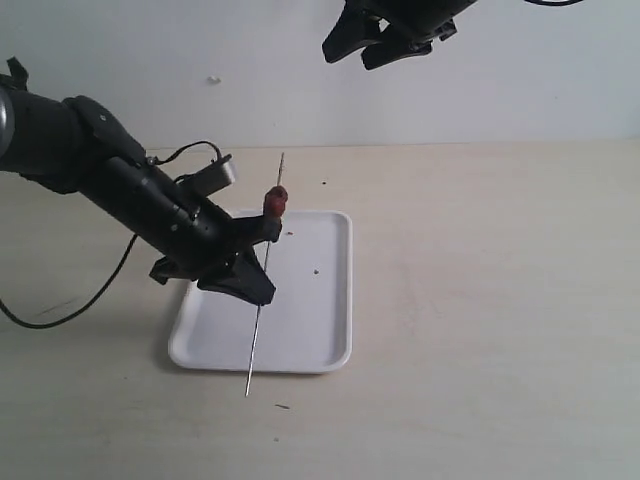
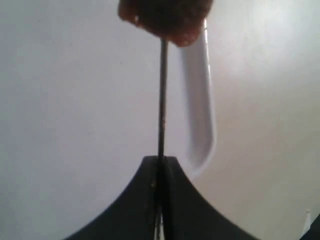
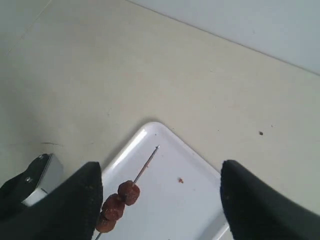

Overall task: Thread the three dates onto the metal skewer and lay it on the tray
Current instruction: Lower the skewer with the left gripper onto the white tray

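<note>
My left gripper [image 1: 262, 262] is shut on the metal skewer [image 1: 253, 350] and holds it slanted over the white tray [image 1: 310, 300]. Three dates [image 1: 275, 200] sit close together on the rod just beyond the jaws, with the bare tip sticking out past them. In the left wrist view the jaws [image 2: 161, 167] pinch the skewer [image 2: 162, 100] with a date [image 2: 165, 15] at its far end. My right gripper [image 1: 390, 35] hangs open and high above the table; in its view the dates [image 3: 116, 205], the skewer tip [image 3: 149, 161] and the tray [image 3: 175, 210] lie far below its spread fingers [image 3: 260, 200].
The tray lies on a pale beige table [image 1: 500, 300] with a white wall behind. A few dark crumbs [image 1: 316, 270] dot the tray and table. The left arm's black cable [image 1: 60, 315] loops over the table at the left.
</note>
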